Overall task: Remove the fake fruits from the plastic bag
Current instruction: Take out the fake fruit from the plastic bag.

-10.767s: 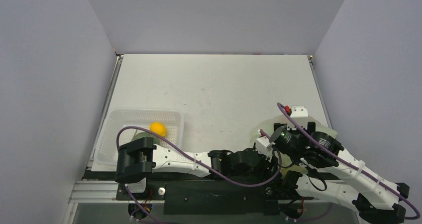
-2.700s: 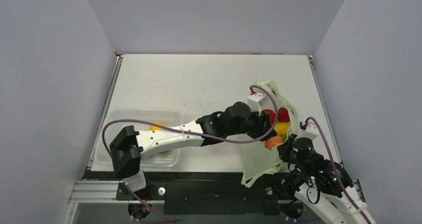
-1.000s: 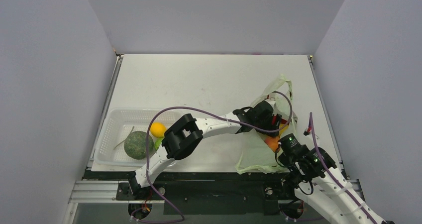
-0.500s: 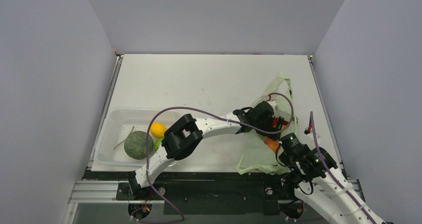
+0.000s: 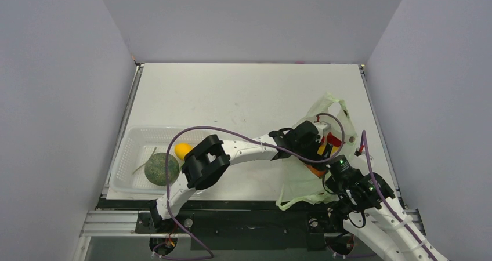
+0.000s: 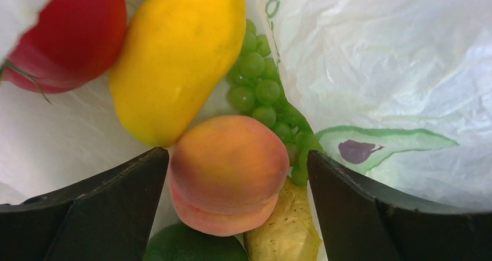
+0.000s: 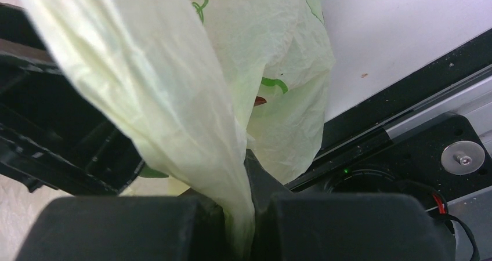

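Near right of the table (image 5: 232, 93): we see the plastic bag (image 5: 300, 184) lying crumpled, one handle loop standing up on its far side and its near edge hanging at the table's front rim.
Bag mouth: it faces left, and our left arm reaches into it from the left.
Left gripper (image 5: 321, 148): it is inside the bag; the top view shows the hand uncovered, the fingers being mostly hidden by the hand itself.
Left gripper, wrist view (image 6: 238, 156): the jaws stand wide apart with a peach (image 6: 229, 171) between them. The peach sits just beside the left finger (image 6: 98, 209), and we cannot tell whether they touch. A gap shows on the side of the right finger (image 6: 383, 214), so nothing is gripped.
Fruits in the bag: a yellow mango-shaped fruit (image 6: 177, 58) lies just beyond the peach and touches it. A red fruit (image 6: 69, 37) lies to its left, and a bunch of green grapes (image 6: 261, 93) runs along its right side. A dark green fruit (image 6: 191, 249) and a rough yellow piece (image 6: 284, 229) lie under the peach at the near edge.
Bag wall (image 6: 377, 58): pale crinkled film printed with a green leaf shape, rising on the right of the fruits.
Right gripper (image 5: 332, 169): it is at the bag's near right edge.
Right gripper, wrist view (image 7: 246, 214): the jaws are closed tight on a pulled-up fold of the bag (image 7: 174, 87), which stretches up and away from the fingers.
Basket (image 5: 130, 151): at the near left, well apart from the bag, holding a green melon (image 5: 155, 168) and a yellow-orange fruit (image 5: 183, 150).
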